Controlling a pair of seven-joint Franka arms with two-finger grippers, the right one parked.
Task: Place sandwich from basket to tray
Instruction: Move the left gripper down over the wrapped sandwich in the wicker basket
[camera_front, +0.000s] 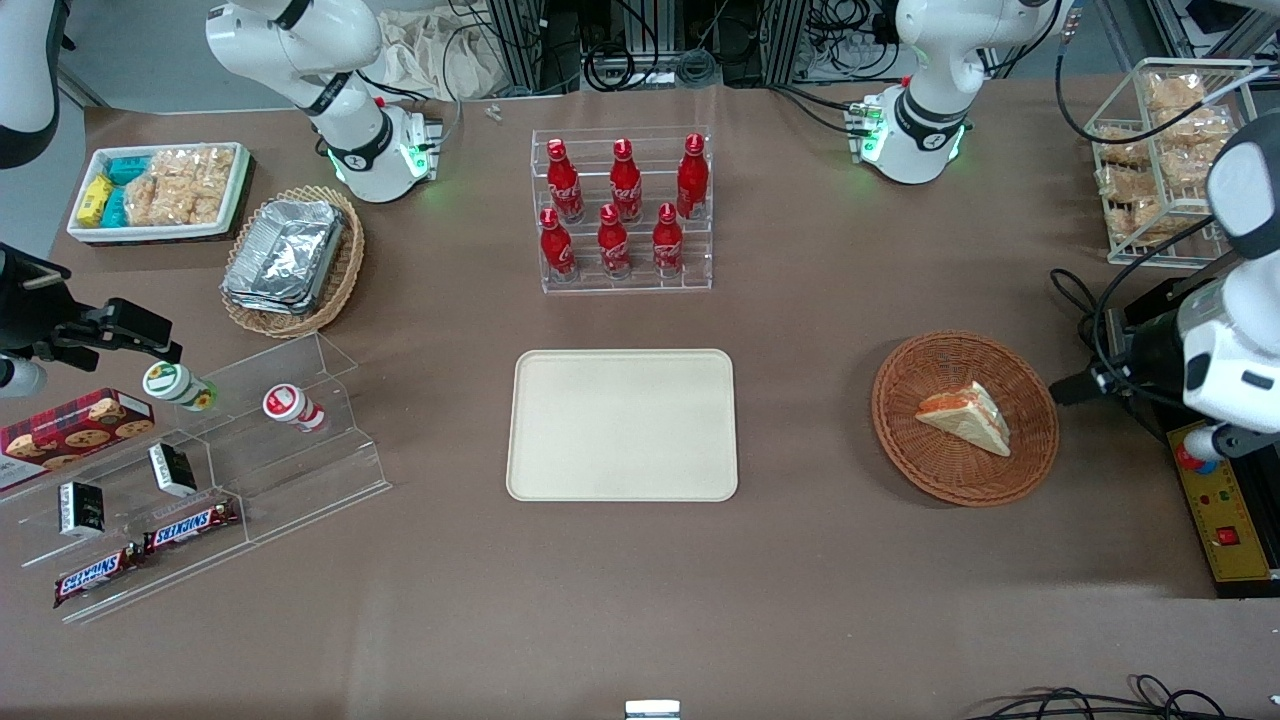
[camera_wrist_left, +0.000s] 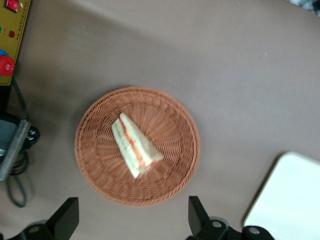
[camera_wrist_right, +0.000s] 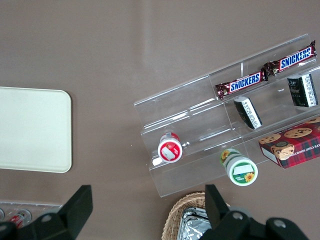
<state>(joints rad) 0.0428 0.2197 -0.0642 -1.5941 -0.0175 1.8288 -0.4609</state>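
The sandwich (camera_front: 965, 418), a pale triangular wedge with red-orange and green filling at its edge, lies in the round reddish-brown wicker basket (camera_front: 920, 460). The cream-beige tray (camera_front: 622, 425) sits flat and bare at mid-table, apart from the basket, toward the parked arm's end. In the left wrist view my gripper (camera_wrist_left: 132, 220) hangs high over the table just outside the basket's rim (camera_wrist_left: 170, 125), open, with nothing between its black fingers (camera_wrist_left: 197, 215). That view shows the sandwich (camera_wrist_left: 134, 145) from above and a corner of the tray (camera_wrist_left: 295, 200).
A yellow control box with a red button (camera_front: 1225, 510) and cables lie beside the basket at the working arm's end. A rack of red bottles (camera_front: 622, 210) stands farther from the front camera than the tray. A foil-container basket (camera_front: 292, 260) and acrylic snack shelf (camera_front: 200, 470) are at the parked arm's end.
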